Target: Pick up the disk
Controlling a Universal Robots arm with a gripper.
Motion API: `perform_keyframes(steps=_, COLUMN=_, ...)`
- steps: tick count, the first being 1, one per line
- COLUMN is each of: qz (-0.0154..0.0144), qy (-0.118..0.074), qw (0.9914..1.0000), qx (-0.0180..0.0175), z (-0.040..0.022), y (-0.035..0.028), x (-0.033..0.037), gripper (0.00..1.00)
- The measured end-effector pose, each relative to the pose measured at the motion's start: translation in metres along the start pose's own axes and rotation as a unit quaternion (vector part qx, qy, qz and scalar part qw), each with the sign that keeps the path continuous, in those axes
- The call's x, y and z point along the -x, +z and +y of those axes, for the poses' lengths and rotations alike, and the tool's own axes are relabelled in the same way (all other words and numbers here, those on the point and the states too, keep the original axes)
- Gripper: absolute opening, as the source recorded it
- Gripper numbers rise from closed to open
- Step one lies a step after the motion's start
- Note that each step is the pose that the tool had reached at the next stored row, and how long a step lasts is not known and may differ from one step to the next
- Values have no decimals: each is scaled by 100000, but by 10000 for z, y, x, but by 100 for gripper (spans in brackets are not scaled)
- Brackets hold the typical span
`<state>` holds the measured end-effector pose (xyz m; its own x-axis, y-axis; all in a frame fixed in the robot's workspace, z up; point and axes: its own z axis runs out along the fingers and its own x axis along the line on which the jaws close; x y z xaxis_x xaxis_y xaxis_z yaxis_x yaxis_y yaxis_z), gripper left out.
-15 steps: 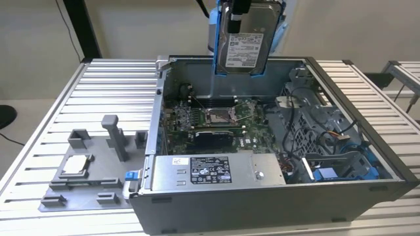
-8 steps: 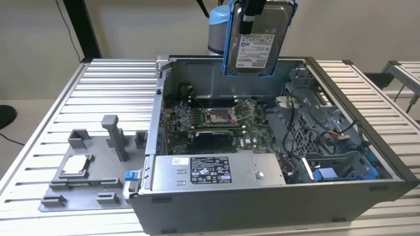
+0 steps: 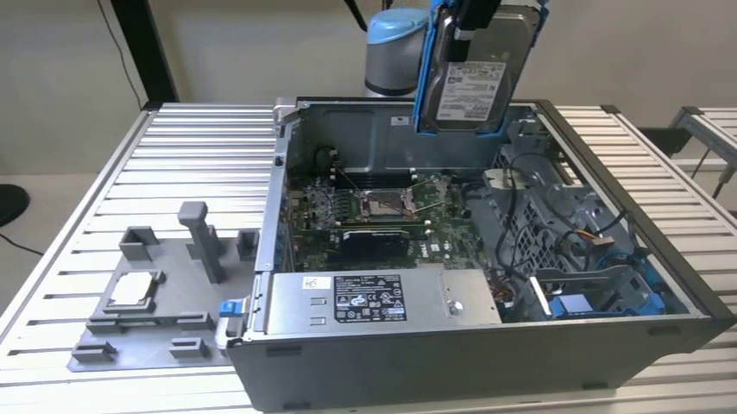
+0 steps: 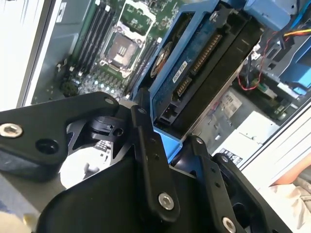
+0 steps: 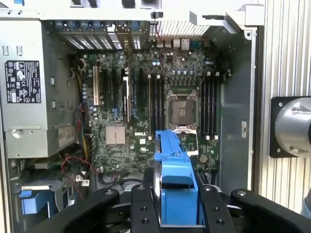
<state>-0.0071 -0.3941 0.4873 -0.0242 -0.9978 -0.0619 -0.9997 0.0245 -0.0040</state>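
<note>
Disk (image 3: 470, 82) in the air, on edge, above the rear of the one open PC case (image 3: 461, 362), label side visible. Gripper (image 5: 177, 201) clamped on its blue carrier, two fingers (image 5: 144, 211), one per side. Disk top and most of the gripper are cut off in the exterior view. Below: one motherboard (image 5: 146, 107), one silver PSU box (image 3: 461, 293).

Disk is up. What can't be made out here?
Exterior view: the top edge cuts off the gripper above the disk; the print on its label is too small to read.
First wrist view: the disk is edge-on, so its label face is hidden.
Second wrist view: the gripper's black links hide where it grips the disk.
</note>
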Motion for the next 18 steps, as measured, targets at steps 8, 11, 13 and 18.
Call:
perform_keyframes(steps=8, qz=1, qy=5, qw=100000, qx=-2, z=-267, y=18, x=3, gripper=0)
perform_keyframes(steps=11, qz=-3, qy=5, qw=100000, qx=0, z=-382, y=24, x=-9, gripper=0)
perform_keyframes(steps=13, qz=-2, qy=-5, qw=100000, qx=2, z=-445, y=26, x=-23, gripper=0)
perform_keyframes(steps=18, qz=22, qy=-1, qw=100000, qx=0, z=-484, y=31, x=-37, gripper=0)
